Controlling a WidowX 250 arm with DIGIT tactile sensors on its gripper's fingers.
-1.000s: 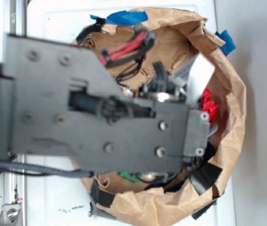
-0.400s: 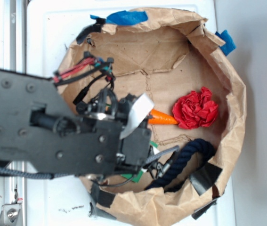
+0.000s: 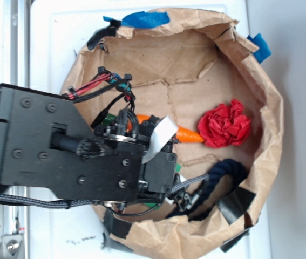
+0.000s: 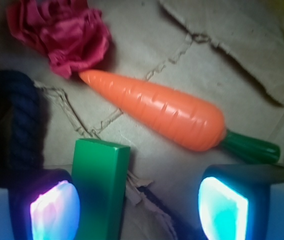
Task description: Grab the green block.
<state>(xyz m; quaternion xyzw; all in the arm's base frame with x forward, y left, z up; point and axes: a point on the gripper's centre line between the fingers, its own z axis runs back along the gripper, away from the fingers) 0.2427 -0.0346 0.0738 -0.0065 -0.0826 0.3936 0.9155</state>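
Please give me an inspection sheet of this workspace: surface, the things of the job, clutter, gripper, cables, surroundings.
Surface: crumpled brown paper bag standing open, creased and torn, taped at its edges.
Job's things: green block lies beside the left pad, not gripped.
Clutter: orange carrot, tip against the red crumpled flower; dark blue rope.
Gripper: gripper open, low over the bag, lit pads apart.
Cables: red and black wires on the arm; a braided cable.
Surroundings: white table; blue tape.

Brown paper bag (image 3: 260,108) – on white table (image 3: 55,43)
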